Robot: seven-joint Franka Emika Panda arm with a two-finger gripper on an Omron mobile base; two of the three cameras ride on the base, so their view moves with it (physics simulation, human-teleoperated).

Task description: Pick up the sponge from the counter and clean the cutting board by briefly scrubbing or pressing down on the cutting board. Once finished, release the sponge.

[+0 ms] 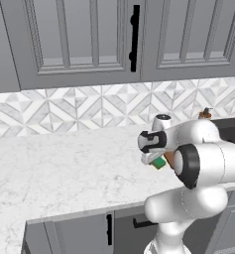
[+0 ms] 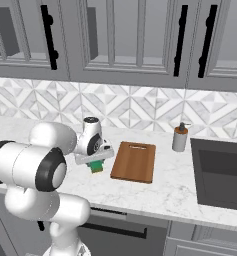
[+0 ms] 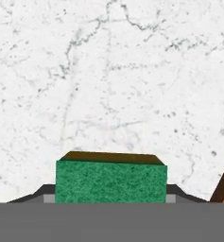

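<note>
Two fingers of the gripper [image 2: 96, 164] are closed on the sponge [image 2: 96, 166], seated low around the middle of the worktop's depth, left of the board [image 2: 134, 161], for transfer.

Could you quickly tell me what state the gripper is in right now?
Gripper: closed on the sponge, just above the counter beside the cutting board.
</note>
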